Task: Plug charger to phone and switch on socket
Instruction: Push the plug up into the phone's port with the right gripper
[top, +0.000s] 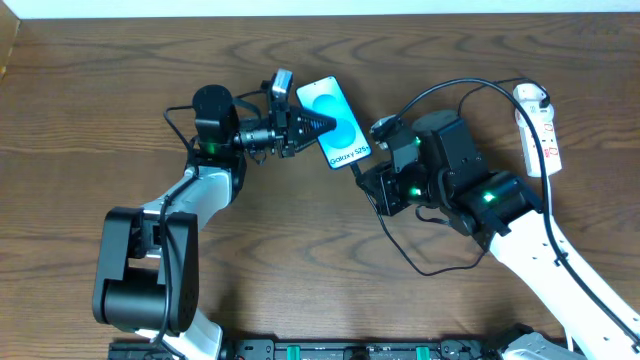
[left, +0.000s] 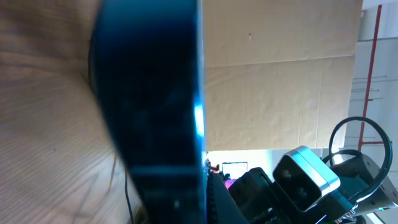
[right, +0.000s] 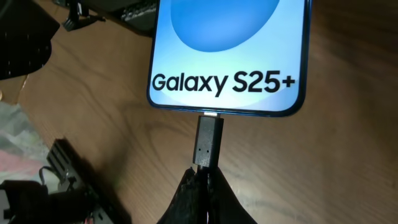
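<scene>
Phone (top: 345, 138) is held screen up above the wooden tabletop (top: 300, 230), its "Galaxy S25+" end pointing at the right arm.

Left gripper (top: 322, 125) comes in from the phone's left long side. Its jaws are clamped on that edge, with the fingers overlapping the screen. In the left wrist view the phone is just a dark blue slab close to the lens.

Right gripper (right: 202, 180) sits just below the phone's bottom edge, jaws pressed together and pinching the charger connector (right: 208, 146). The connector is in line with the phone's port, and its metal tip meets the bottom edge. I can't tell how deep it's seated.

Socket strip (top: 541, 135) lies well to the right of the phone, past the right arm. The charger plug (top: 532, 97) is on its far end. Switch position is too small to read.
</scene>
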